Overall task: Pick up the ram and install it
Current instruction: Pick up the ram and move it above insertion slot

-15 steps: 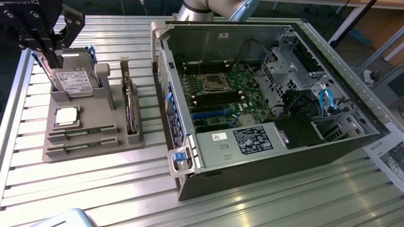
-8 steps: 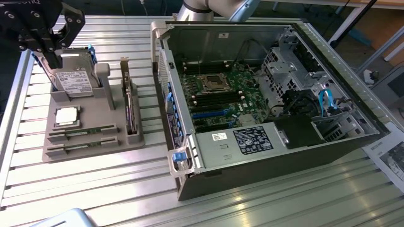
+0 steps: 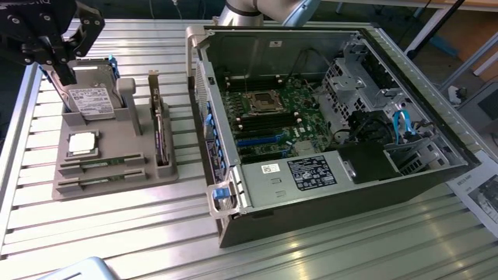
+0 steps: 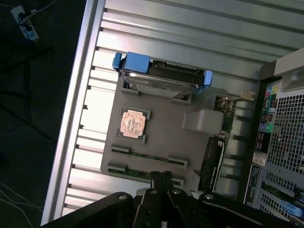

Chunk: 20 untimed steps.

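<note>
Two ram sticks, thin green boards, lie on edge in slots of a grey holder tray (image 3: pixel 128 143): one (image 3: pixel 102 161) beside the other (image 3: pixel 101 177). In the wrist view they are one ram stick (image 4: pixel 147 156) and a second ram stick (image 4: pixel 135 172). My black gripper (image 3: pixel 65 73) hangs above the tray's far end, in front of the hard drive. In the wrist view the gripper (image 4: pixel 161 179) has its fingertips pressed together, shut with nothing held, and they overlap the second stick's end.
The tray (image 4: pixel 166 123) also carries a hard drive (image 3: pixel 92 100) with blue clips, a square silver processor (image 3: pixel 83 143) and a dark expansion card (image 3: pixel 160 134). An open computer case (image 3: pixel 327 111) with its motherboard (image 3: pixel 269 116) lies at the exterior view's right on the slatted metal table (image 3: pixel 116 233).
</note>
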Each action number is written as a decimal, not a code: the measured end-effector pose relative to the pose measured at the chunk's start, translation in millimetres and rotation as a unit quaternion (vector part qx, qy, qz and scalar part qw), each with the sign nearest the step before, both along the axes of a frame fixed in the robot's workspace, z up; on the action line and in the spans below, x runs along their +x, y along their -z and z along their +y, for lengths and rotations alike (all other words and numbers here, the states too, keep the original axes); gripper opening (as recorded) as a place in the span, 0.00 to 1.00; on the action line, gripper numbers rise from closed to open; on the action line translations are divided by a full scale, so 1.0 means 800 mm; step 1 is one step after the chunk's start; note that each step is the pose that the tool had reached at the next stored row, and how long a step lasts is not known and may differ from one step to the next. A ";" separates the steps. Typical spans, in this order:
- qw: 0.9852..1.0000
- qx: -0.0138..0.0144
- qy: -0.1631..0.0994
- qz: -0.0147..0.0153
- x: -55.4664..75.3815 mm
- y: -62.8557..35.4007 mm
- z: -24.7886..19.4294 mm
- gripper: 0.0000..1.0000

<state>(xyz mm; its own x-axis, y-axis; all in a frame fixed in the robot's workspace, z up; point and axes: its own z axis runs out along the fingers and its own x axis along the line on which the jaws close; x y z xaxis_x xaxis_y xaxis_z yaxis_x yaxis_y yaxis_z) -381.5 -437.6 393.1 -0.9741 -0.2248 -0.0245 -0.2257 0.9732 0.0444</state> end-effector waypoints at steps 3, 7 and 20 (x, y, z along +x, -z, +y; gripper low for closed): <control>0.999 0.000 -0.033 0.000 0.000 0.000 0.0000 0.10; 0.997 0.000 -0.075 0.000 0.000 0.000 0.0000 0.10; 0.976 0.000 -0.219 0.000 0.000 0.000 0.0000 0.10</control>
